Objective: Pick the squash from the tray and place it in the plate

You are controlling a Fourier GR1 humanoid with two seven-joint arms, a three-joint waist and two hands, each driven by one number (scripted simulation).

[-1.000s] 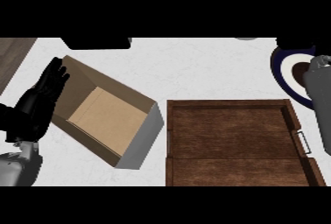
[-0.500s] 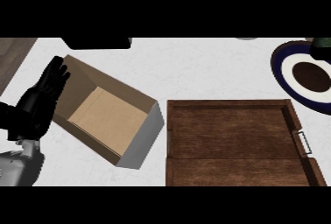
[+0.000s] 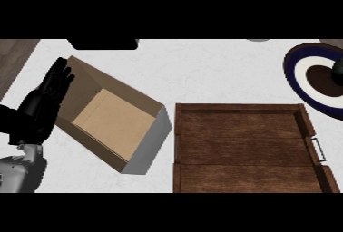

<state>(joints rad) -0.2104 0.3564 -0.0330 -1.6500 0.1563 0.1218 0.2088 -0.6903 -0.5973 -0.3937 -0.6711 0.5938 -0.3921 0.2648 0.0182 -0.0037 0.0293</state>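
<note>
Squash is hard to make out with any certainty: the only candidate is a small dark greenish shape (image 3: 338, 68) cut off by the right edge of the frame, sitting over the plate's dark middle, and whether it truly is the squash cannot be told from this sliver.

In the head view, the plate (image 3: 299, 77) lies at the upper right, with a dark blue rim, a white ring and a dark centre; its right part runs out of the frame. Below it, filling the lower right, is the wooden tray (image 3: 241, 149), a dark brown rectangle with raised walls and a small metal handle on its right side. Its boards are bare, and its lower edge is cut off at the bottom of the scene.

Just left of the tray, tilted diagonally, lies an open cardboard box (image 3: 110, 120) with a tan floor and a grey outer wall; its right corner is close to the tray's upper left corner.

At the left edge, the left hand (image 3: 43, 102) rests with straight fingers pointing up, holding nothing, beside the box's left wall. Its grey forearm shows at the lower left corner.

No right hand shows anywhere.

A dark object (image 3: 104, 44) at the top edge is mostly cut off and unidentifiable.
</note>
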